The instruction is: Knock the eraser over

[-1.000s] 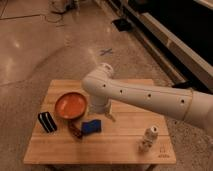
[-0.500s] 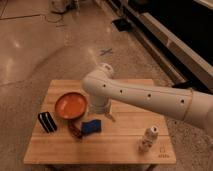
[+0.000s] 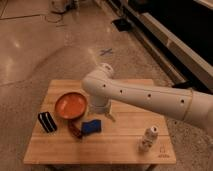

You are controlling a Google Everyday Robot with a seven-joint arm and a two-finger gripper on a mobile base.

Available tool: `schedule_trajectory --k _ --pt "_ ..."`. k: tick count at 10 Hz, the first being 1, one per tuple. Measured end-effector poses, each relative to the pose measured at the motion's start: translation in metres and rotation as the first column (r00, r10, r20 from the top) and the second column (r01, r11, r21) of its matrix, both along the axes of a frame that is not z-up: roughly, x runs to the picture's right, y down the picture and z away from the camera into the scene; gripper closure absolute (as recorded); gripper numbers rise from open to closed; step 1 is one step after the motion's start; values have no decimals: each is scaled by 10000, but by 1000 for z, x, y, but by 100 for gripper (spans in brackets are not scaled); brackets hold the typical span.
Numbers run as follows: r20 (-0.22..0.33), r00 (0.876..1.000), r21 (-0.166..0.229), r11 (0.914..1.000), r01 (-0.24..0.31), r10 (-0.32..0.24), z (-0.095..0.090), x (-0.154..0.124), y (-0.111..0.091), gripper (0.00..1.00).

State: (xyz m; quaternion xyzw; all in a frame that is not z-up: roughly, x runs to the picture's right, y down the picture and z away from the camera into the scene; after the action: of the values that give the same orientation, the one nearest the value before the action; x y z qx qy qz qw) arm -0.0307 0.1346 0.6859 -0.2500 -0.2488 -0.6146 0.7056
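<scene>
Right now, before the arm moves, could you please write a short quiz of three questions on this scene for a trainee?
1. True or false: the eraser lies inside the orange bowl.
2. Which thing is nearest the table's lower right corner in the picture? A) blue soft object B) white bottle C) eraser
3. On which side of the bowl, in the picture, does the gripper hang?
Key: 1 false, it is on the table left of the bowl; 2 B; 3 the right side, apart from the eraser.

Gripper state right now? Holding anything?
Gripper: open and empty. It hangs well above the table, just right of the orange bowl, apart from the eraser.
</scene>
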Motion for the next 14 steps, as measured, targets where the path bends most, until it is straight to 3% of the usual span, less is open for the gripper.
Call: schedule_trajectory --k 4,7,9,14 --pt "51 9998 50 9998 181 -181 0 -5 1 20" --pt "738 9915 126 9943 1063 -1070 3 -56 11 20" --pt "1379 9768 148 9864 1635 -1640 10 -108 21 20" --pt "2247 9500 160 9756 2189 -2168 42 -185 25 20"
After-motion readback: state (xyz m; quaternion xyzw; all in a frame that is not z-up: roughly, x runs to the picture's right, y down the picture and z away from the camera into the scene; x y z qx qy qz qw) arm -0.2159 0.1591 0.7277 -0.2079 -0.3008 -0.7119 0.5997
